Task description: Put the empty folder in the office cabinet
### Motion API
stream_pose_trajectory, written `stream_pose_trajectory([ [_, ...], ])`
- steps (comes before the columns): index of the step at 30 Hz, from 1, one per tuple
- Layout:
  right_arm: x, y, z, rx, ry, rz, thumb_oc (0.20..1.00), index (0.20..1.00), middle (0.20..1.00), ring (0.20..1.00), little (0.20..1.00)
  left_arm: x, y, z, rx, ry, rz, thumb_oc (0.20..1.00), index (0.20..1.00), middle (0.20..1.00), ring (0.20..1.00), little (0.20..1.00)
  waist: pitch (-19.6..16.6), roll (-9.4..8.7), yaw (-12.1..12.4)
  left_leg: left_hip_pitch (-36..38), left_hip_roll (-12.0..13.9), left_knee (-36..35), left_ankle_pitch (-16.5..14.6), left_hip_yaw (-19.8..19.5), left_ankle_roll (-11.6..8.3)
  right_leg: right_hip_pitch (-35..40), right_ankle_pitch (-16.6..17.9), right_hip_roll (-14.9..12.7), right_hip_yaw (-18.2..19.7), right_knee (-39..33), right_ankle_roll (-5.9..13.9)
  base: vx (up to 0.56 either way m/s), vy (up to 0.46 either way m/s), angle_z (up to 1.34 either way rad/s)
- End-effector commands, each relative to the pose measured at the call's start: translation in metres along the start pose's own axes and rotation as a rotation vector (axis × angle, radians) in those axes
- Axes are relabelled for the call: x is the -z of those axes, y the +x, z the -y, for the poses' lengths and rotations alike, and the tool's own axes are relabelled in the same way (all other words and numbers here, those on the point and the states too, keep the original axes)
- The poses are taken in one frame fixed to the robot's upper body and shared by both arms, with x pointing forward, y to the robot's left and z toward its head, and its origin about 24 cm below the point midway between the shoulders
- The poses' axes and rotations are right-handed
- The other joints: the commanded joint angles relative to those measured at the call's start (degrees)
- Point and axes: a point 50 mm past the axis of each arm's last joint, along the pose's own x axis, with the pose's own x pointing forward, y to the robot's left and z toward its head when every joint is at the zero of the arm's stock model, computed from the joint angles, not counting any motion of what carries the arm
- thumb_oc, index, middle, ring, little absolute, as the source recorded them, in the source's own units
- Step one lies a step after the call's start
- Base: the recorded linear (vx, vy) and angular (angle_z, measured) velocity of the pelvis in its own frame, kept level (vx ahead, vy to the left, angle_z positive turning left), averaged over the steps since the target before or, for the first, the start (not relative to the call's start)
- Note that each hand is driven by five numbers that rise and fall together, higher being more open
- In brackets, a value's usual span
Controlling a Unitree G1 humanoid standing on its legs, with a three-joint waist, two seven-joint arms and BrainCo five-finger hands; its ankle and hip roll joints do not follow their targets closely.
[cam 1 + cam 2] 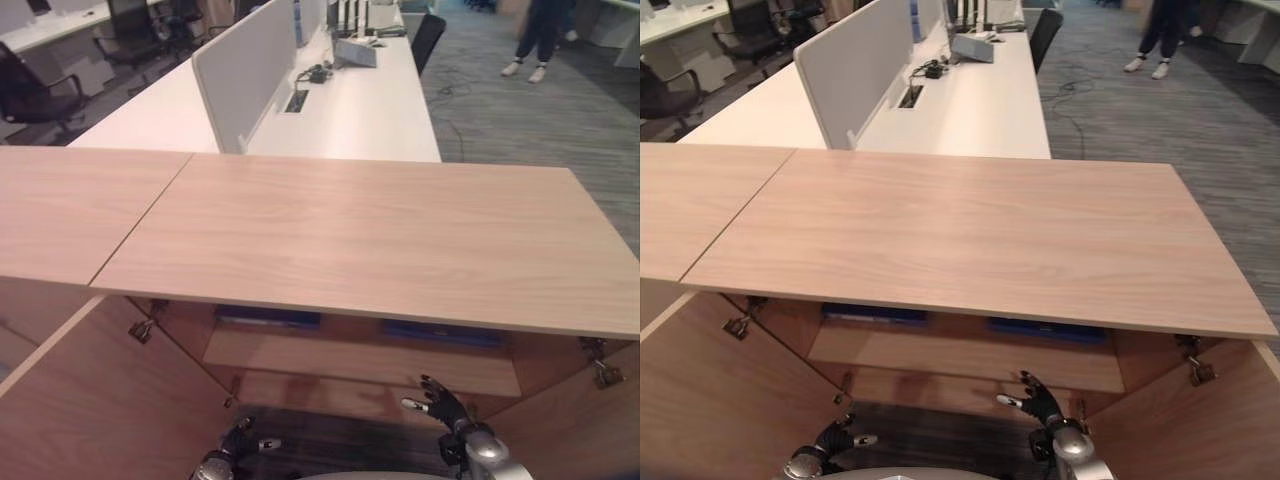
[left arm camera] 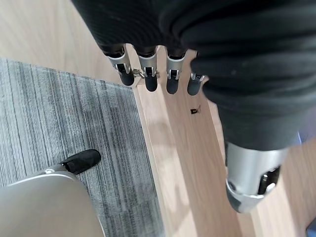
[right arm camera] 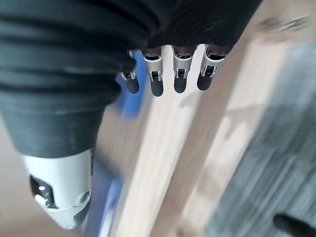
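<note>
Left door (image 1: 90,400): swung open | left hand (image 1: 238,441): low before cabinet (image 1: 350,240), fingers relaxed, grasping nothing | shelf (image 1: 360,362): inside, blue folders lying on it, one left (image 1: 268,318), one right (image 1: 440,333) | right hand (image 1: 440,400): fingers straight, released, just in front of shelf | right door (image 1: 570,430): swung open
</note>
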Motion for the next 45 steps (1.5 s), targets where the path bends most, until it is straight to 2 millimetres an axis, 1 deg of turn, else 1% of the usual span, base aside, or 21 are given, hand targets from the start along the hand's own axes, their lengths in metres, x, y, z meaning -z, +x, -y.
stream_pose_trajectory([
  [1, -0.047, 0.015, -0.002, -0.044, -0.067, 0.179, 1.0, 1.0, 1.0, 1.0, 1.0, -0.033, 0.009, -0.02, -0.057, -0.06, 0.109, 1.0, 1.0, 1.0, 1.0, 1.0, 2.0, -0.29, 2.7, 0.7, 5.8, 0.2, -1.5, -2.9, -4.74, -1.6, 0.6, -4.0, 0.2, 1.6, 3.84, -0.09, -0.087, 0.26],
  [3, -0.054, 0.017, 0.001, -0.028, -0.068, 0.202, 1.0, 1.0, 1.0, 1.0, 1.0, -0.043, 0.01, -0.019, -0.056, -0.092, 0.149, 1.0, 1.0, 1.0, 1.0, 1.0, 3.2, 0.5, 3.7, -1.7, 6.1, 0.2, 0.3, -4.1, -5.99, -1.9, 0.1, -3.9, -1.2, 1.1, 3.66, -0.16, -0.051, 0.25],
  [5, -0.064, 0.021, 0.016, 0.035, -0.063, 0.219, 1.0, 1.0, 1.0, 1.0, 1.0, -0.066, 0.012, -0.017, -0.058, -0.139, 0.222, 1.0, 1.0, 1.0, 1.0, 1.0, 5.0, 1.62, 5.6, -7.9, 6.2, 0.2, 5.0, -5.0, -8.5, -2.6, -0.2, -5.6, -6.1, 0.4, 3.97, -0.29, 0.017, 0.86],
  [6, -0.064, 0.021, 0.016, 0.035, -0.063, 0.22, 1.0, 1.0, 1.0, 1.0, 1.0, -0.067, 0.012, -0.017, -0.058, -0.14, 0.223, 1.0, 1.0, 1.0, 1.0, 1.0, 4.8, 1.61, 5.4, -8.2, 6.1, 0.2, 5.1, -5.2, -8.49, -2.7, -0.2, -5.7, -6.4, 0.4, 3.99, -0.31, 0.002, 1.59],
  [8, -0.07, 0.021, 0.027, 0.074, -0.09, 0.234, 1.0, 1.0, 1.0, 1.0, 1.0, -0.074, 0.012, -0.016, -0.056, -0.151, 0.255, 1.0, 1.0, 1.0, 1.0, 1.0, 5.6, 1.47, 5.6, -9.5, 7.2, 1.3, 5.2, 0.5, -7.66, -3.9, 0.6, -7.3, -10.2, 0.8, 4.13, -0.3, -0.016, 1.58],
  [9, -0.067, 0.021, 0.034, 0.092, -0.102, 0.215, 1.0, 1.0, 1.0, 1.0, 1.0, -0.069, 0.01, -0.016, -0.038, -0.138, 0.254, 1.0, 1.0, 1.0, 1.0, 1.0, 5.2, 1.3, 4.7, -6.5, 10.0, 5.2, 2.8, 9.2, -6.84, -4.5, 1.1, -8.7, -14.4, 1.6, 2.89, -0.24, 0.015, 1.21],
  [10, -0.067, 0.021, 0.034, 0.092, -0.102, 0.215, 1.0, 1.0, 1.0, 1.0, 1.0, -0.069, 0.01, -0.016, -0.038, -0.138, 0.254, 1.0, 1.0, 1.0, 1.0, 1.0, 5.3, 1.33, 4.7, -6.5, 10.1, 5.3, 2.6, 9.1, -6.86, -4.4, 1.1, -8.6, -14.4, 1.6, 2.88, -0.29, 0.011, 1.35],
  [11, -0.065, 0.021, 0.034, 0.09, -0.095, 0.21, 1.0, 1.0, 1.0, 1.0, 1.0, -0.065, 0.009, -0.015, -0.027, -0.124, 0.248, 1.0, 1.0, 1.0, 1.0, 1.0, 5.1, 1.02, 4.1, -4.3, 11.1, 8.5, 0.9, 12.6, -6.88, -4.3, 1.4, -9.1, -16.9, 2.1, 1.99, -0.13, -0.011, 0.7],
  [13, -0.065, 0.02, 0.034, 0.09, -0.08, 0.215, 1.0, 1.0, 1.0, 1.0, 1.0, -0.061, 0.008, -0.016, -0.026, -0.129, 0.24, 1.0, 1.0, 1.0, 1.0, 1.0, 4.8, 0.87, 3.8, -2.3, 11.8, 10.0, -0.5, 13.5, -7.49, -3.5, 0.8, -9.0, -17.2, 1.9, 2.06, -0.1, 0.016, 1.14],
  [16, -0.058, 0.017, 0.034, 0.095, -0.024, 0.206, 1.0, 1.0, 1.0, 1.0, 1.0, -0.052, 0.007, -0.018, -0.03, -0.122, 0.207, 1.0, 1.0, 1.0, 1.0, 1.0, 4.2, 0.73, 2.9, 0.6, 13.4, 11.6, -0.9, 17.1, -8.16, -3.1, 1.4, -9.8, -21.2, 2.9, 1.6, -0.06, 0.081, 1.14],
  [17, -0.046, 0.013, 0.031, 0.089, 0.015, 0.174, 1.0, 1.0, 1.0, 1.0, 1.0, -0.043, 0.007, -0.016, -0.02, -0.109, 0.177, 1.0, 1.0, 1.0, 1.0, 1.0, 3.3, 0.78, 2.3, 1.6, 12.5, 8.7, -2.4, 18.5, -7.54, -2.8, 2.4, -10.3, -22.9, 3.8, 2.06, 0.02, 0.129, 1.09],
  [20, -0.038, 0.013, 0.024, 0.072, 0.027, 0.143, 1.0, 1.0, 1.0, 1.0, 1.0, -0.036, 0.006, -0.018, -0.026, -0.097, 0.149, 1.0, 1.0, 1.0, 1.0, 1.0, 2.7, 0.23, 2.8, 1.8, 11.1, 7.1, -3.5, 17.9, -6.76, -2.7, 3.2, -10.7, -22.9, 4.7, 2.6, 0.06, 0.175, 0.97],
  [25, -0.026, 0.016, 0.008, 0.047, 0.067, 0.092, 1.0, 1.0, 1.0, 1.0, 1.0, -0.027, 0.005, -0.028, -0.053, -0.085, 0.11, 1.0, 1.0, 1.0, 1.0, 1.0, 2.4, -2.37, 5.7, 2.0, 7.0, 4.1, -6.0, 15.3, -3.72, -3.0, 5.6, -14.2, -23.8, 7.6, 5.05, 0.01, 0.217, 0.1],
  [28, -0.034, 0.022, -0.002, 0.042, 0.097, 0.106, 1.0, 1.0, 1.0, 1.0, 1.0, -0.027, 0.005, -0.042, -0.094, -0.087, 0.104, 1.0, 1.0, 1.0, 1.0, 1.0, 3.0, -3.89, 8.3, 2.1, 3.8, 1.4, -6.7, 13.8, -1.77, -3.6, 7.8, -16.7, -25.4, 10.4, 7.15, -0.01, 0.214, 0.46],
  [31, -0.037, 0.024, -0.002, 0.06, 0.134, 0.117, 1.0, 1.0, 1.0, 1.0, 1.0, -0.028, 0.004, -0.053, -0.112, -0.07, 0.111, 1.0, 1.0, 1.0, 1.0, 1.0, 4.4, -5.08, 8.7, 0.9, 1.8, 1.5, -5.7, 12.1, -0.59, -5.9, 8.8, -16.3, -20.4, 13.3, 7.64, -0.03, 0.212, 0.39],
  [32, -0.033, 0.02, 0.004, 0.086, 0.158, 0.116, 1.0, 1.0, 1.0, 1.0, 1.0, -0.037, 0.005, -0.051, -0.102, -0.057, 0.145, 1.0, 1.0, 1.0, 1.0, 1.0, 4.6, -4.37, 5.8, 0.7, 0.4, 1.5, -5.1, 7.0, 0.35, -8.7, 4.3, -10.0, -5.0, 14.7, 7.1, 0.06, 0.33, 0.71],
  [33, -0.032, 0.019, 0.007, 0.095, 0.171, 0.115, 1.0, 1.0, 1.0, 1.0, 1.0, -0.042, 0.005, -0.05, -0.095, -0.045, 0.163, 1.0, 1.0, 1.0, 1.0, 1.0, 4.8, -3.78, 4.7, 0.8, -0.2, 1.4, -5.1, 4.5, 0.99, -9.7, 1.4, -6.3, 0.6, 15.7, 6.42, 0.17, 0.336, 1.11],
  [34, -0.029, 0.019, 0.009, 0.108, 0.191, 0.109, 1.0, 1.0, 1.0, 1.0, 1.0, -0.048, 0.006, -0.048, -0.09, -0.036, 0.179, 1.0, 1.0, 1.0, 1.0, 1.0, 5.1, -3.49, 4.1, 1.0, -0.8, 1.2, -5.2, 2.3, 1.51, -9.8, -0.7, -3.7, 3.4, 16.3, 5.63, 0.1, 0.176, 1.4],
  [36, -0.027, 0.018, 0.008, 0.11, 0.211, 0.107, 1.0, 1.0, 1.0, 1.0, 1.0, -0.051, 0.007, -0.047, -0.089, -0.015, 0.188, 1.0, 1.0, 1.0, 1.0, 1.0, 4.8, -3.64, 4.2, 0.3, -1.4, 1.1, -5.0, 0.1, 1.91, -8.5, -1.9, -2.7, 2.6, 15.0, 3.95, 0.04, 0.032, 1.81],
  [39, -0.02, 0.016, 0.009, 0.115, 0.211, 0.084, 1.0, 1.0, 1.0, 1.0, 1.0, -0.053, 0.007, -0.049, -0.095, -0.008, 0.197, 1.0, 1.0, 1.0, 1.0, 1.0, 4.1, -4.07, 4.2, 0.1, -2.2, 0.8, -4.6, -2.6, 2.07, -7.5, -1.8, -1.6, 3.7, 12.1, 3.96, 0.05, -0.032, 0.76],
  [45, 0.0, 0.012, 0.006, 0.118, 0.214, 0.0, 1.0, 1.0, 1.0, 1.0, 1.0, -0.051, 0.008, -0.044, -0.086, -0.008, 0.189, 1.0, 1.0, 1.0, 1.0, 1.0, 2.0, -4.47, 5.2, 0.2, -2.6, 0.2, -4.7, -3.6, 1.55, -3.7, -0.5, -2.0, 3.0, 5.7, 3.96, 0.05, -0.015, 0.16],
])
